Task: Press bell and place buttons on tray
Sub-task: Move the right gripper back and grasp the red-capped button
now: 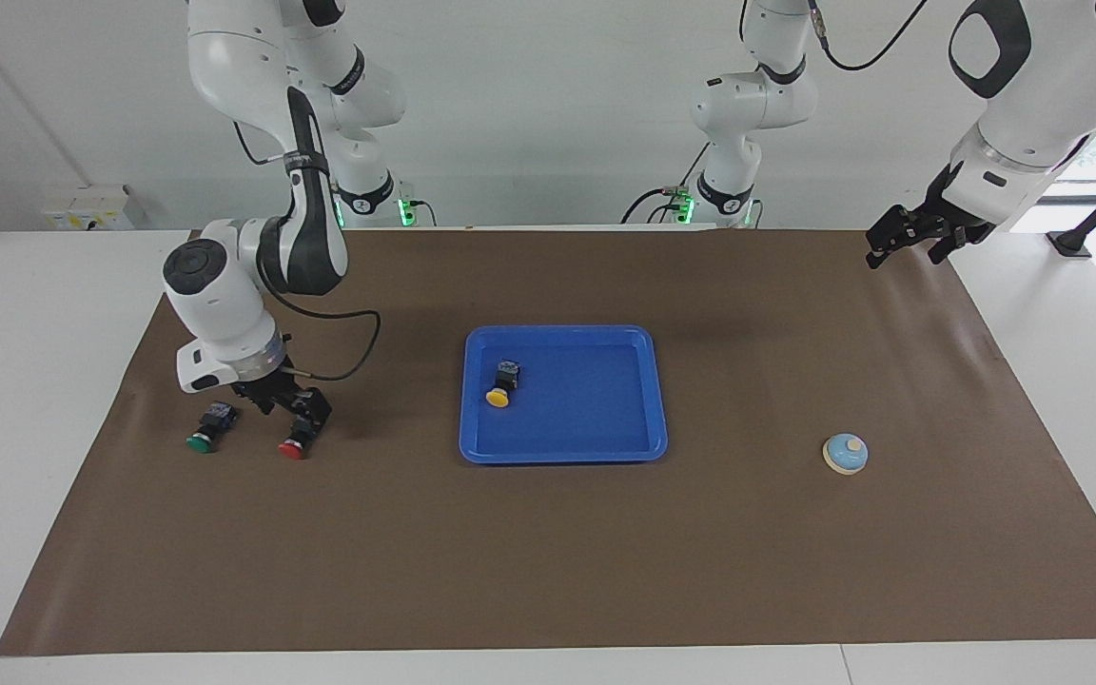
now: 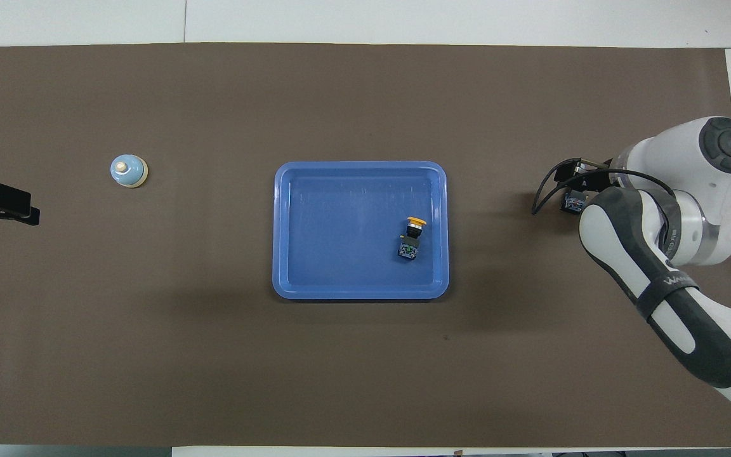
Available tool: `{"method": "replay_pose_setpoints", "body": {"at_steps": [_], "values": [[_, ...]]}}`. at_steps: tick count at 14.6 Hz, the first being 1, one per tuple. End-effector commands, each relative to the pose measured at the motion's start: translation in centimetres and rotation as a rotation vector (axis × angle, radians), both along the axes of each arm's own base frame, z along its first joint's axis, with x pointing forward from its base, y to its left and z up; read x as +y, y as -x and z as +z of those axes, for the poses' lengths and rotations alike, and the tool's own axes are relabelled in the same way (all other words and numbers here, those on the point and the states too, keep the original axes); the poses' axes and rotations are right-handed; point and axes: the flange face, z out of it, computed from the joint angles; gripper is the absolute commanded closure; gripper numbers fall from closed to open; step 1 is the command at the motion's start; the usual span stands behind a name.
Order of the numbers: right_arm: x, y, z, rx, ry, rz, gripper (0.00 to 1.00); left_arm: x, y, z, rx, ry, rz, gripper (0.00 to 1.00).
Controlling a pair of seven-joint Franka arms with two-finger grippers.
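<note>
under the right gripper (image 1: 296, 415), its jaws wide, sits the red button (image 1: 295, 443); next it should close, then carry it to the tray (image 1: 562, 455).

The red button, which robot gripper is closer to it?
The right gripper. It is open, right down over the red button. The left gripper waits at the table's other end, past the blue tray and the bell.
</note>
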Motion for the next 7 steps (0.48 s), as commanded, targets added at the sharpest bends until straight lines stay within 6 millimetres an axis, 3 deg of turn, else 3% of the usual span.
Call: {"method": "replay_pose_setpoints", "body": {"at_steps": [1,2,4,5,6,7], "values": [[0.1,1.3,-2.5,-0.024,0.003,0.011,0.0,0.2,0.3,0.6,-0.01,-0.016,0.012,0.0],[0.0,2.2,-3.8,-0.047,0.004,0.012,0.0,0.2,0.3,0.6,-0.01,-0.014,0.011,0.0],[0.1,2.7,-4.5,-0.051,0.003,0.009,0.0,0.2,0.3,0.6,-0.01,-0.014,0.012,0.0],[0.1,2.7,-4.6,-0.049,0.004,0.014,0.23,0.2,0.3,0.6,-0.01,-0.014,0.011,0.0],[0.2,2.8,-4.6,-0.043,0.004,0.015,0.87,0.2,0.3,0.6,-0.01,-0.014,0.012,0.0],[0.3,2.8,-4.5,-0.035,0.004,0.021,1.0,0.2,0.3,0.6,-0.01,-0.016,0.011,0.0]]}}
